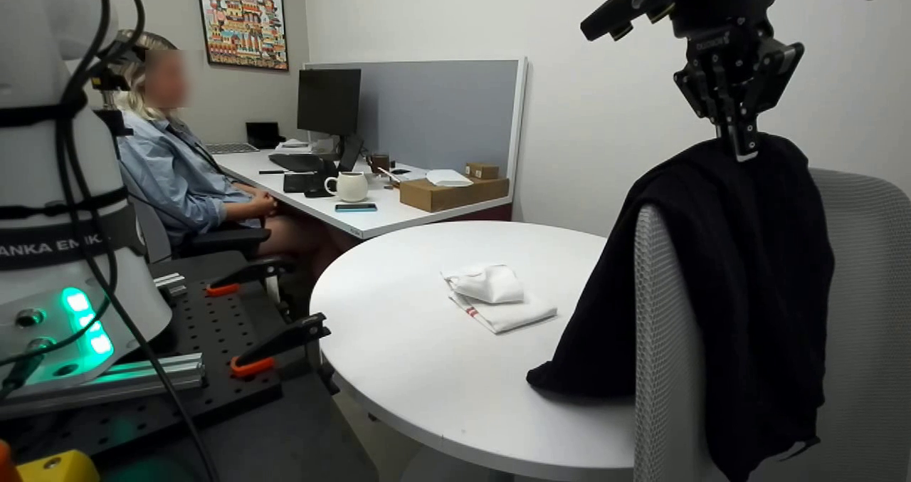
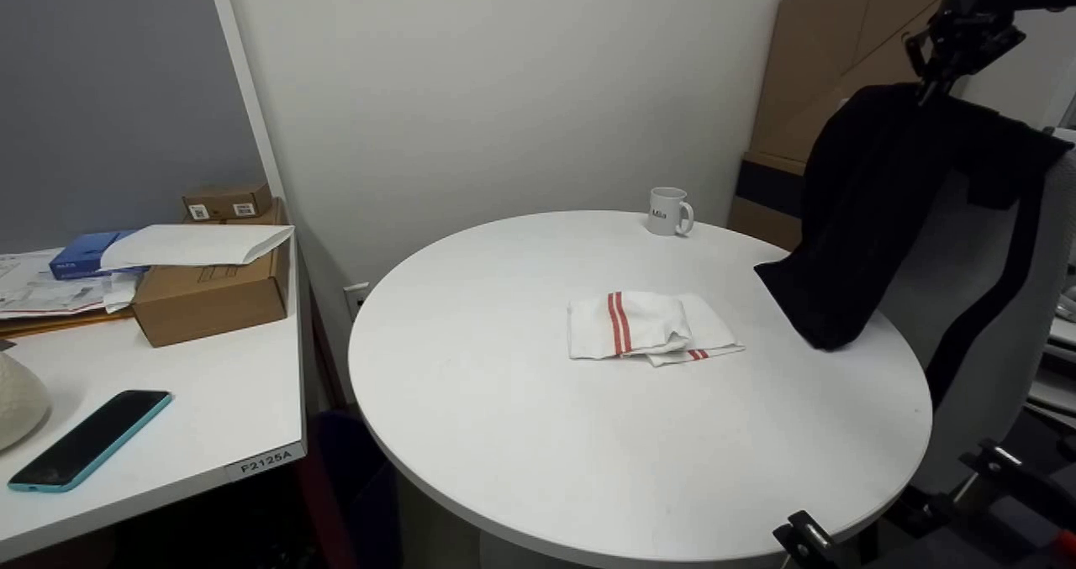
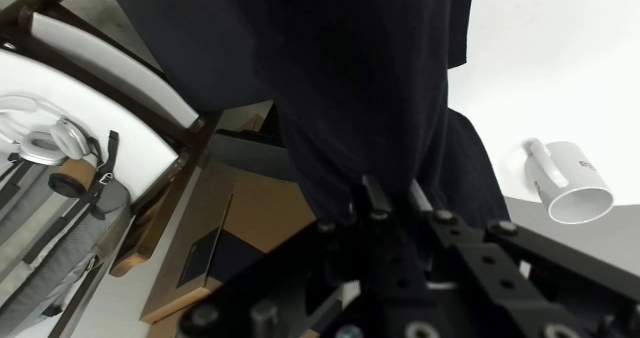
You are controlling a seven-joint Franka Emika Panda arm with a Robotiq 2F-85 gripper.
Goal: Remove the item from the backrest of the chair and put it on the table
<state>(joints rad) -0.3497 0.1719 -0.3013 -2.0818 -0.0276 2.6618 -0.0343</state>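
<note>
A black cloth item, perhaps a garment [image 1: 761, 290], hangs over the mesh backrest of the grey chair [image 1: 872, 254]. One side drapes down so that its lower end rests on the white round table [image 1: 398, 318]. The cloth also shows in an exterior view [image 2: 866, 208] and fills the upper middle of the wrist view [image 3: 360, 78]. My gripper [image 1: 738, 147] points down at the top of the cloth. In the wrist view its fingertips [image 3: 395, 188] are close together with a fold of black cloth between them. The cloth peaks at the fingers, above the backrest.
A folded white towel with red stripes [image 2: 639, 325] lies mid-table. A white mug [image 2: 666, 212] stands near the table's far edge. Cardboard boxes [image 2: 841, 65] stand behind the chair. A desk [image 1: 384, 215] with a person [image 1: 178, 161] seated at it adjoins. Clamps [image 1: 281, 347] sit by the robot base.
</note>
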